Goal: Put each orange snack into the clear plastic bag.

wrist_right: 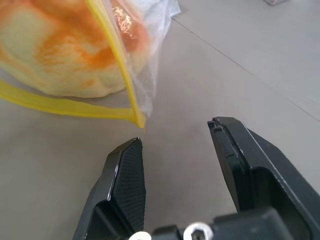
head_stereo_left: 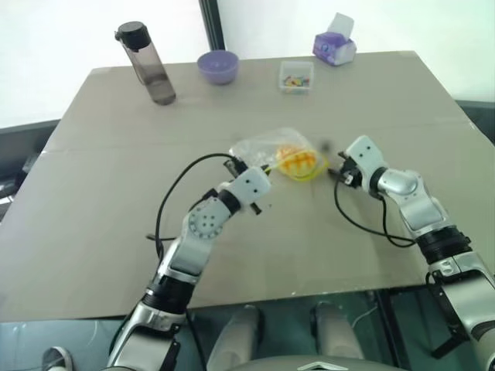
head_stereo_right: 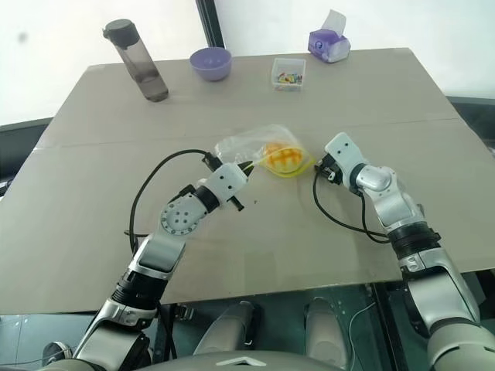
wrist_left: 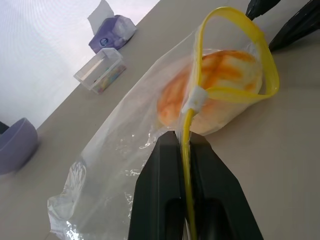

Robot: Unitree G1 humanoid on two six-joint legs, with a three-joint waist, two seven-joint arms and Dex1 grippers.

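Orange snack [head_stereo_left: 298, 161] sits mid-frame in clear plastic bag [head_stereo_left: 267, 147] mouth. Left hand [wrist_left: 184, 150] clenched on yellow seal strip [wrist_left: 235, 95]; keep it taut. Right hand [wrist_right: 175, 145] released, empty: close on near end of seal strip.

One orange snack [head_stereo_left: 298, 161] sits inside one clear plastic bag [head_stereo_left: 263, 145] at the table's [head_stereo_left: 100, 232] middle. Along the far edge stand one dark water bottle [head_stereo_left: 147, 63], one purple bowl [head_stereo_left: 217, 66], one small clear box [head_stereo_left: 296, 76] and one purple tissue pack [head_stereo_left: 334, 47].
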